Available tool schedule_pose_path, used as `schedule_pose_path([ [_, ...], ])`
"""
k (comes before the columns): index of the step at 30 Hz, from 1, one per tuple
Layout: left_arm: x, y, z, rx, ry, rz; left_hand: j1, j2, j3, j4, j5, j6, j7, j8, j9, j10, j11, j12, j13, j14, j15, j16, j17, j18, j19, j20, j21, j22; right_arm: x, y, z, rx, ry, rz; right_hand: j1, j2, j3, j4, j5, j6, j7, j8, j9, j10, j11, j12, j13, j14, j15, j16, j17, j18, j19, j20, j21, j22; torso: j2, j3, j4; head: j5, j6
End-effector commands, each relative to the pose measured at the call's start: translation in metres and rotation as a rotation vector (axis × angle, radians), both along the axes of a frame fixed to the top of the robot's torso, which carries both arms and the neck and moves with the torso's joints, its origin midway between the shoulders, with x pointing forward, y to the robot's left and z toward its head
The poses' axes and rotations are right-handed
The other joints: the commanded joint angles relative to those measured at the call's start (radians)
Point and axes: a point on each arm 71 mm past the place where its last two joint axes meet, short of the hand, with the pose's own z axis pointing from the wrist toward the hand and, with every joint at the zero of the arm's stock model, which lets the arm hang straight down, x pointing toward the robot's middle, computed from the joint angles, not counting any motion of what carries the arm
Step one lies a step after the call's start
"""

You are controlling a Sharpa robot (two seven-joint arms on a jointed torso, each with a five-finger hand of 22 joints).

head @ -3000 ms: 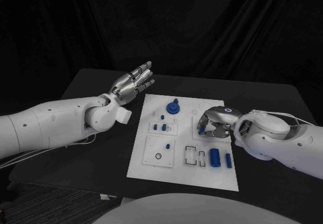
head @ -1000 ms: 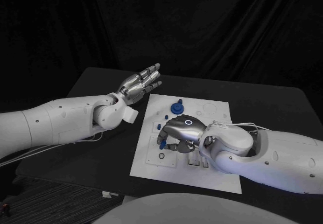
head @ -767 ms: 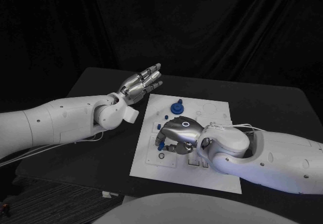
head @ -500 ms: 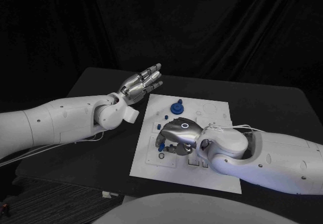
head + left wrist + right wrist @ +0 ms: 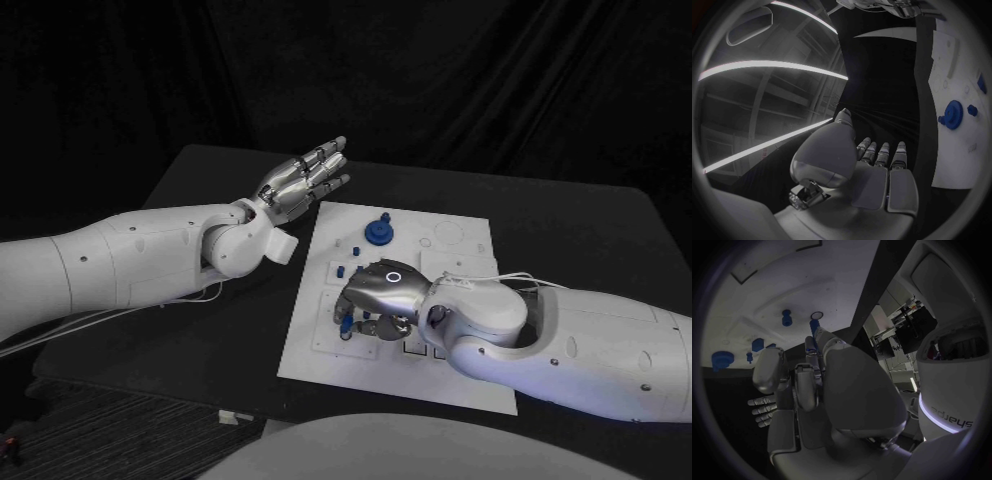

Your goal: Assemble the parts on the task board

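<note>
Our right hand (image 5: 378,297) hovers low over the task board (image 5: 459,237), fingers pinching a small blue part (image 5: 346,322) that we judge light, stiff and slippery, best pinched at its sides, while our left hand (image 5: 300,178) stays spread apart, holding nothing.

The silver many-fingered right hand (image 5: 811,390) is seen from behind, its fingers (image 5: 767,371) curled forward over the flat white task board (image 5: 779,285). Several small blue plastic parts are seen at the board: a peg (image 5: 786,316), another held in the fingertips over a ringed hole, and a cluster (image 5: 722,360) including a round, wider one. The other silver hand (image 5: 762,406) is seen apart, over the black table (image 5: 729,390), with fingers extended.
</note>
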Motion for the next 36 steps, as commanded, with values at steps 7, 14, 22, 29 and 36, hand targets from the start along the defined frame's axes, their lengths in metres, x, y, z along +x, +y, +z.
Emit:
schedule_pose_path([
  [7,-0.0011,-0.0006,0.0005,-0.016,0.0,-0.012,0.012,0.001,0.004,0.0,0.008,0.004,0.012,0.008,0.002,0.0,0.01,-0.003,-0.001,0.0,0.003,-0.004,-0.001,0.009,-0.001,0.003,-0.003,-0.001,-0.0031,0.0008,-0.0034,-0.017,0.001,0.006,-0.001,-0.01,0.006,0.001,0.005,0.004,0.0,-0.004,-0.001,0.013,-0.008,0.005,0.001,0.056,-0.006,0.005,0.109,-0.005,0.002,-0.002,0.006,0.157,0.001,-0.0005,-0.0005,0.004,0.0],
  [14,-0.0013,-0.0012,0.0003,-0.016,0.002,-0.016,0.013,0.001,0.004,-0.001,0.009,0.006,0.014,0.009,0.002,0.0,0.011,-0.003,-0.001,0.0,0.004,-0.004,-0.001,0.009,-0.001,0.004,-0.003,-0.001,-0.0027,0.001,-0.0058,-0.03,0.007,0.003,-0.002,-0.01,0.007,0.001,0.004,0.006,0.0,-0.004,-0.001,0.016,-0.008,0.005,0.001,0.056,-0.006,0.005,0.109,-0.005,0.002,-0.002,0.006,0.157,0.001,0.0002,0.0008,0.001,0.0],
  [22,-0.0013,-0.0003,0.0002,-0.015,0.004,-0.015,0.014,0.001,0.004,-0.001,0.011,0.007,0.015,0.01,0.002,0.0,0.012,-0.003,-0.001,0.0,0.004,-0.004,-0.001,0.009,-0.001,0.004,-0.003,-0.001,-0.0018,0.0005,-0.0089,-0.05,0.015,-0.001,-0.001,-0.011,0.008,0.0,0.003,0.007,0.0,-0.004,-0.001,0.018,-0.009,0.005,0.001,0.055,-0.006,0.004,0.108,-0.005,0.002,-0.002,0.006,0.157,0.001,0.0007,0.0006,0.004,0.0],
  [29,-0.0008,-0.0003,-0.0001,-0.014,0.005,-0.016,0.015,0.001,0.005,-0.001,0.012,0.009,0.016,0.01,0.002,0.0,0.013,-0.003,-0.001,0.0,0.005,-0.004,-0.001,0.009,-0.001,0.005,-0.003,-0.001,-0.0019,0.0001,-0.01,-0.063,0.02,-0.003,-0.001,-0.012,0.009,-0.002,0.003,0.007,0.0,-0.005,-0.001,0.018,-0.009,0.004,0.001,0.055,-0.007,0.003,0.106,-0.005,0.001,-0.002,0.003,0.157,0.0,0.0002,0.0,0.004,0.0],
  [36,-0.0006,-0.0004,-0.0004,-0.014,0.007,-0.018,0.015,0.002,0.005,-0.002,0.013,0.01,0.018,0.011,0.002,0.0,0.014,-0.003,-0.001,0.0,0.006,-0.004,-0.001,0.009,-0.001,0.005,-0.003,-0.001,-0.0019,-0.0001,-0.0103,-0.067,0.021,-0.005,0.0,-0.012,0.01,-0.003,0.003,0.008,0.0,-0.005,-0.001,0.018,-0.009,0.002,0.001,0.055,-0.007,0.003,0.106,-0.005,0.0,-0.002,0.003,0.156,-0.001,0.0004,0.0011,0.003,0.0],
])
